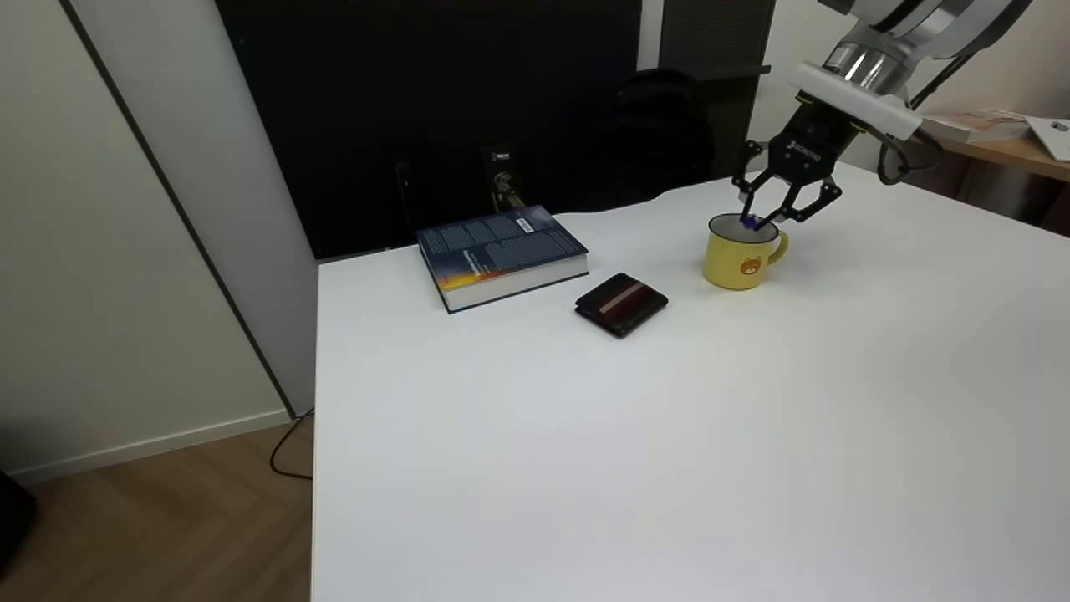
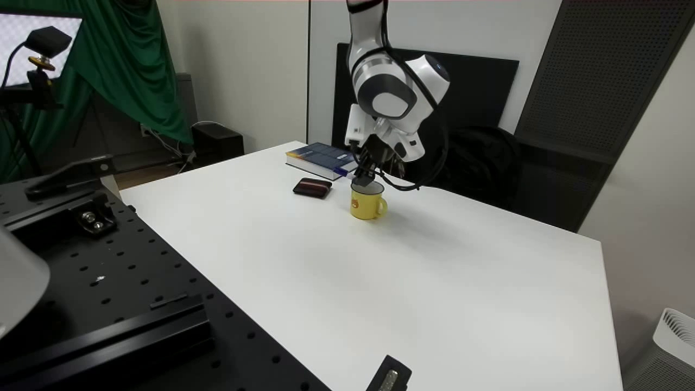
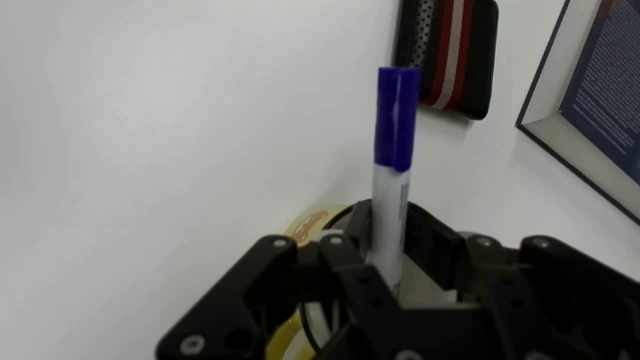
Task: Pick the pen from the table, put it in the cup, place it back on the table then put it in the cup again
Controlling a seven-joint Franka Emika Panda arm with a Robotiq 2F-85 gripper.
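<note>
Marker pen is pinched in the claw at the mouth of the yellow bear-print mug, long axis slanted, blue cap jutting left past the rim in an exterior view (opposite end hidden), so seating it probably means tipping it upright.

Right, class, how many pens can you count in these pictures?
1: the pen, held in the gripper at the mouth of the yellow cup. Another could be hidden inside the yellow cup, which is only partly visible.
</note>
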